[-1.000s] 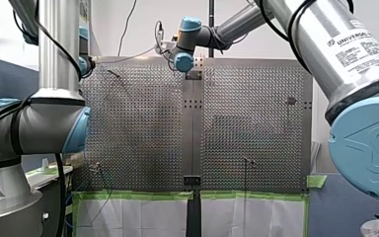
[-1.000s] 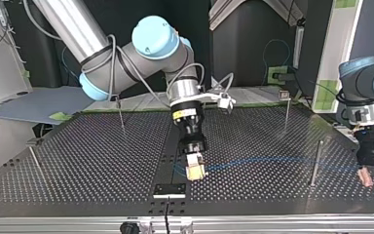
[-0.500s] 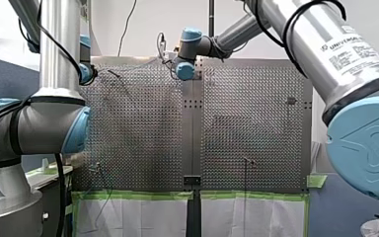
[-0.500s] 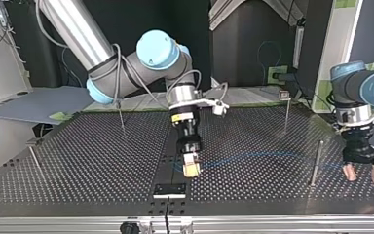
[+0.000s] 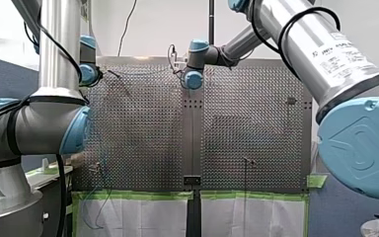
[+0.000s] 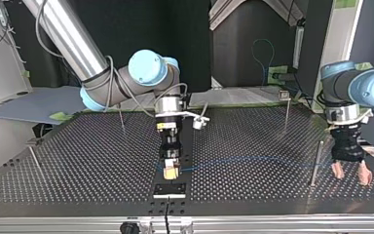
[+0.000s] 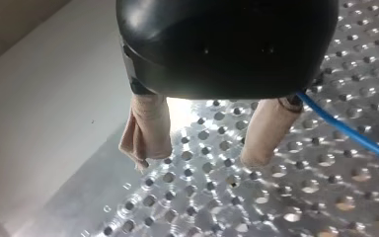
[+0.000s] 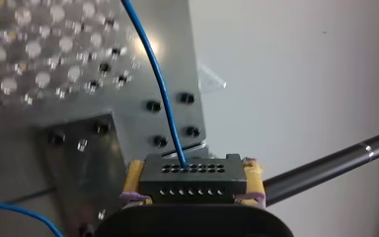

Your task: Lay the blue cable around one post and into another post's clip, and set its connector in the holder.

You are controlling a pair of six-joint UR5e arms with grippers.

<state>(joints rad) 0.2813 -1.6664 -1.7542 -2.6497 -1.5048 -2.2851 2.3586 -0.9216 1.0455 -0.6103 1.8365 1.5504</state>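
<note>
Status: my right hand (image 6: 169, 171) is pinching the black connector (image 8: 192, 178) between its yellow pads (image 8: 134, 174), and the blue cable (image 6: 253, 161) leaves the connector's face. In the top view that hand hangs low at lower centre, just above and behind the black holder (image 6: 170, 189) at the near edge of the worktop (image 6: 78, 161). I read the connector as not seated yet. From there the cable runs as a flat line to the right, just over the holes, toward the plain post (image 6: 315, 163) at lower right. I can't tell whether it wraps that post or only passes it. The post with the clip (image 6: 286, 111), upper right, shows no blue at its top, so I'd call the clip step not done. My left hand (image 6: 351, 171) is at the far right beside the plain post with its beige fingers (image 7: 150, 128) spread and nothing between them; in its wrist view the cable passes beside one finger, not through the gap. My estimate: early to mid task. Left to do: routing round a post, the clip, and seating the connector.
</note>
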